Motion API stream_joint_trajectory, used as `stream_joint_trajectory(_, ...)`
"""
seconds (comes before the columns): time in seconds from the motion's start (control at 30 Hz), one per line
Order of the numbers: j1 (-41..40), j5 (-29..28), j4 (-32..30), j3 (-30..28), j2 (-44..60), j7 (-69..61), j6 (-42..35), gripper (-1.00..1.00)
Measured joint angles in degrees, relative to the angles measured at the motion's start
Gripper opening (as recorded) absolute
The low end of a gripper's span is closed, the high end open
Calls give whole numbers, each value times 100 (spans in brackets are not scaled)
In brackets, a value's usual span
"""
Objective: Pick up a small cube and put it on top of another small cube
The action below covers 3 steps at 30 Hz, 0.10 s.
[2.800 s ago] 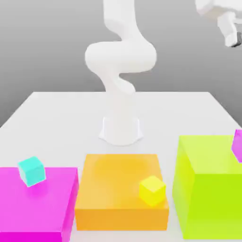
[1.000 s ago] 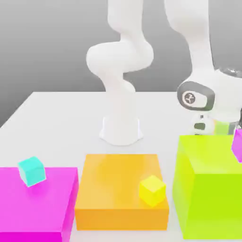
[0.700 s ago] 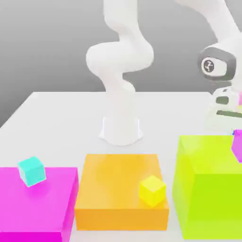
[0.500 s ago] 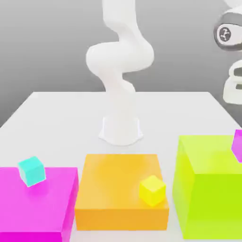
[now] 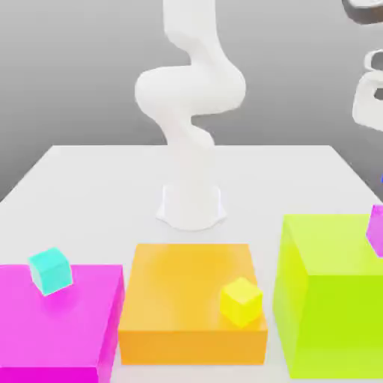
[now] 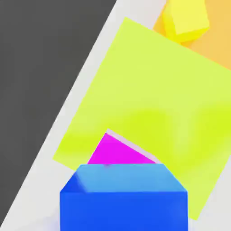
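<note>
A blue small cube [image 6: 124, 198] sits very close in the hand view, and the gripper is shut on it. Just past it, a magenta small cube [image 6: 118, 153] rests on the big lime block [image 6: 149, 94]. In the exterior view that magenta cube [image 5: 376, 230] is at the right edge, on top of the lime block [image 5: 329, 292]. My hand's white housing [image 5: 366, 97] hangs high above it at the exterior view's right. A yellow small cube [image 5: 241, 301] lies on the orange block [image 5: 187, 284]. A cyan small cube [image 5: 51, 270] lies on the magenta block [image 5: 52, 322].
The arm's white base [image 5: 192, 206] stands mid-table behind the orange block. The three big blocks line the front of the white table [image 5: 97, 179]; the lime one is tallest. The yellow cube [image 6: 186, 19] lies beyond the lime block in the hand view.
Over the last second my hand has shifted slightly up and toward the exterior view's right. The cyan, yellow and magenta cubes have not moved.
</note>
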Motion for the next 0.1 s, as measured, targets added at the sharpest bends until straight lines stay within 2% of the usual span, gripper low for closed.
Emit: stream_joint_trajectory(0.1,0,0,0,0,0,0,1,100)
